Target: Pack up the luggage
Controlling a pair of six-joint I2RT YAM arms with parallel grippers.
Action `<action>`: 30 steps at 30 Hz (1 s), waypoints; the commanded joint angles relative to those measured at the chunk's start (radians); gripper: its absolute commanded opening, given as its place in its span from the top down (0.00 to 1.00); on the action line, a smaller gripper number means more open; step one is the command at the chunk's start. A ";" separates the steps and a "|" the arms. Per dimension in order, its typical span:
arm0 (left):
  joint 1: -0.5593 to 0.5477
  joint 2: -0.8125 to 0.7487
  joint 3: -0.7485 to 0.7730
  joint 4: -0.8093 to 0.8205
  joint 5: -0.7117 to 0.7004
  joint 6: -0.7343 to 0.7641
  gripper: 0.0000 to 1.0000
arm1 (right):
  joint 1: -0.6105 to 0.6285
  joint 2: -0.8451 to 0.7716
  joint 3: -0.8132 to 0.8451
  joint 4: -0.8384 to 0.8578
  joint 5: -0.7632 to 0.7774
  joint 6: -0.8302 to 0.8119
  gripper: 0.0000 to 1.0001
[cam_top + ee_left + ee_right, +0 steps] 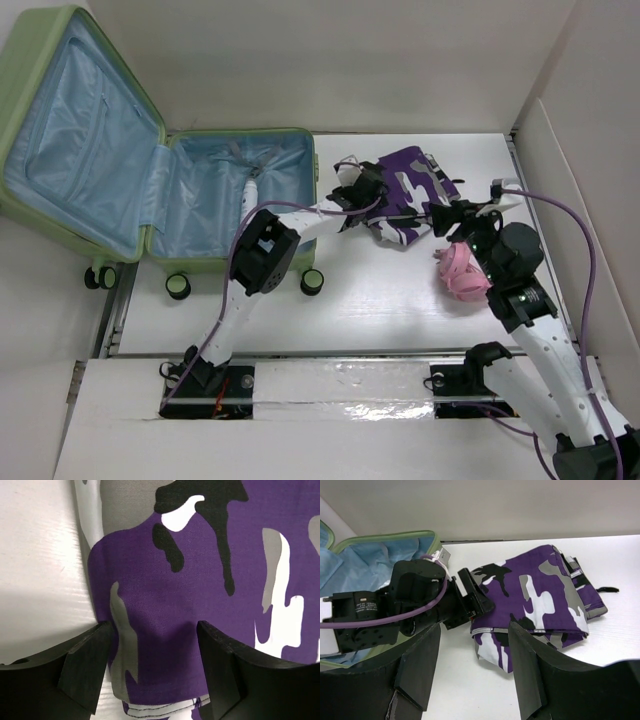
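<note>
Beside the open luggage [200, 205], left pincer [152, 635] gapes astride the purple cloth [200, 580] edge; right pincer [472, 630] gapes empty.

White arms [225, 320] with black joint housings, purple cables [420, 611], and a matte-black, wedge-fingered left gripper [150, 675].

The light-green luggage [100, 150] lies open at far left, lid raised, light-blue lining showing.

Inventory: one suitcase [80, 150]; one purple camouflage garment [410, 190]; one pink soft item [462, 272]. Robot arms: two. Grippers: two, the left gripper [150, 645] and the right gripper [472, 650], with two fingers each.
</note>
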 commanded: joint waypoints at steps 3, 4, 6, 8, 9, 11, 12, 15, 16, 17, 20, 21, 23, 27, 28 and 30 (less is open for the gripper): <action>0.020 0.028 0.016 -0.061 0.045 -0.062 0.35 | 0.007 -0.019 0.003 0.037 -0.020 -0.002 0.38; 0.020 0.005 -0.011 -0.053 0.042 -0.059 0.34 | 0.007 -0.019 0.001 0.039 -0.020 -0.002 0.38; 0.031 -0.026 -0.085 -0.032 0.016 -0.056 0.29 | 0.007 -0.020 0.001 0.040 -0.030 -0.002 0.38; 0.040 -0.074 -0.129 -0.013 -0.010 -0.042 0.26 | 0.007 -0.013 0.001 0.049 -0.044 -0.001 0.38; 0.040 -0.087 -0.158 -0.010 -0.018 -0.034 0.25 | 0.007 -0.007 0.001 0.048 -0.047 0.000 0.38; 0.049 -0.107 -0.169 -0.016 -0.038 -0.013 0.25 | 0.007 0.001 0.004 0.045 -0.057 0.000 0.38; 0.049 -0.111 -0.166 -0.019 -0.045 -0.005 0.24 | 0.007 0.006 0.005 0.045 -0.060 0.000 0.38; 0.028 -0.095 -0.135 -0.022 -0.073 0.038 0.24 | 0.007 0.012 0.005 0.048 -0.064 0.001 0.38; 0.028 -0.080 -0.112 -0.033 -0.076 0.045 0.24 | 0.007 0.013 0.005 0.049 -0.064 0.001 0.38; 0.028 -0.062 -0.089 -0.056 -0.072 0.053 0.24 | 0.007 0.013 0.005 0.049 -0.063 0.001 0.38; 0.019 0.027 0.047 -0.119 -0.038 0.055 0.25 | 0.007 0.012 0.006 0.049 -0.063 0.000 0.38; 0.019 0.043 0.069 -0.119 -0.018 0.055 0.25 | 0.007 0.010 0.003 0.049 -0.060 0.001 0.38; 0.019 0.067 0.100 -0.105 0.001 0.050 0.26 | 0.007 0.009 0.003 0.054 -0.060 0.001 0.38; 0.019 0.099 0.124 -0.084 0.047 0.035 0.29 | 0.007 0.006 0.001 0.056 -0.064 0.001 0.38; 0.010 0.101 0.127 -0.072 0.051 0.038 0.29 | 0.007 0.006 0.000 0.054 -0.066 0.001 0.38; 0.010 0.107 0.132 -0.036 0.069 0.038 0.36 | 0.007 0.006 -0.003 0.059 -0.073 0.003 0.38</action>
